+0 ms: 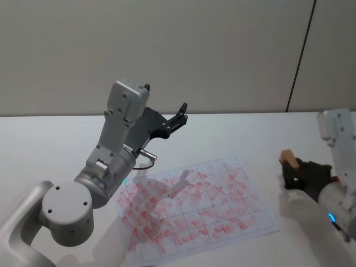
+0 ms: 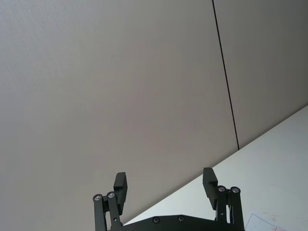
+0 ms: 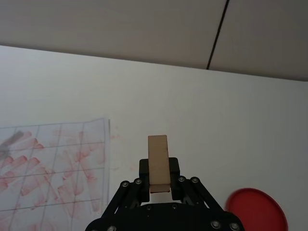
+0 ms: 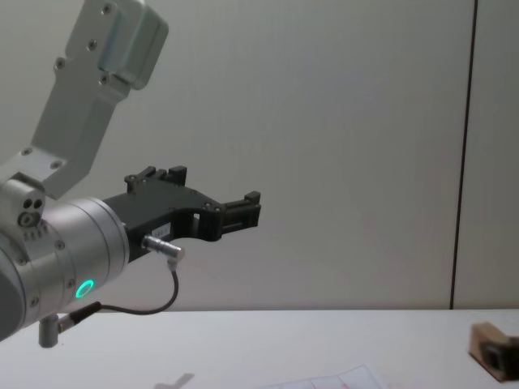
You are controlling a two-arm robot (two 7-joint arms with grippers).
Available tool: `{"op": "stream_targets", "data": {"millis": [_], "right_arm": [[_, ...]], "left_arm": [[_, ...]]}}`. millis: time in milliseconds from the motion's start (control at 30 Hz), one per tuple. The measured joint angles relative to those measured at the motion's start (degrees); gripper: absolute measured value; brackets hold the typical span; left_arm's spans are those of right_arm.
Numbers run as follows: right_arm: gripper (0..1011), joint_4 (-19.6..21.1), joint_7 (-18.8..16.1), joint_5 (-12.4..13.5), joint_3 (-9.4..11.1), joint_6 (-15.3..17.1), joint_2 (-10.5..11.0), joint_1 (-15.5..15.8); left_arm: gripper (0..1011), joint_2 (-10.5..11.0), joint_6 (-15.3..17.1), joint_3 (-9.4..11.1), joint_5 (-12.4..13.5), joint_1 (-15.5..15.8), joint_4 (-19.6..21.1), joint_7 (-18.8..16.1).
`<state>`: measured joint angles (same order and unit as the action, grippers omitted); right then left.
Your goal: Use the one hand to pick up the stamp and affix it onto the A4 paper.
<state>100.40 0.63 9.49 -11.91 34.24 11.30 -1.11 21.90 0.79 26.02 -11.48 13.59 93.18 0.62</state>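
Observation:
The stamp point(image 1: 287, 157) is a pale wooden block, and my right gripper point(image 1: 290, 169) is shut on it above the table, just right of the A4 paper point(image 1: 194, 207). In the right wrist view the stamp point(image 3: 159, 159) stands upright between the black fingers point(image 3: 174, 166), with the paper point(image 3: 53, 163) off to one side. The sheet is white with a grid and carries many red stamp marks. The chest view catches the stamp point(image 4: 486, 336) at its lower right corner. My left gripper point(image 1: 181, 114) hangs open and empty, raised high above the table behind the paper.
A red round disc point(image 3: 257, 209) lies on the white table point(image 1: 250, 133) close to my right gripper. The left arm's big silver links point(image 1: 111, 161) stand over the paper's left side. A plain wall runs behind the table.

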Motion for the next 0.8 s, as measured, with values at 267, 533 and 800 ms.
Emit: {"op": "stream_targets", "data": {"millis": [267,533,800], "right_arm": [[218,-0.20,1.79,1.28,1.71,1.23,1.33,1.69],[218,-0.99,3.24,1.65,2.87,1.74,1.95,2.33],[218,-1.65,4.43,1.67,4.10,2.07,2.49,2.40]], "left_arm": [[1001,0.00,0.00,0.00,0.00,0.00,0.00,0.00],[1001,0.00,0.00,0.00,0.00,0.00,0.00,0.00],[1001,0.00,0.00,0.00,0.00,0.00,0.00,0.00]]}}
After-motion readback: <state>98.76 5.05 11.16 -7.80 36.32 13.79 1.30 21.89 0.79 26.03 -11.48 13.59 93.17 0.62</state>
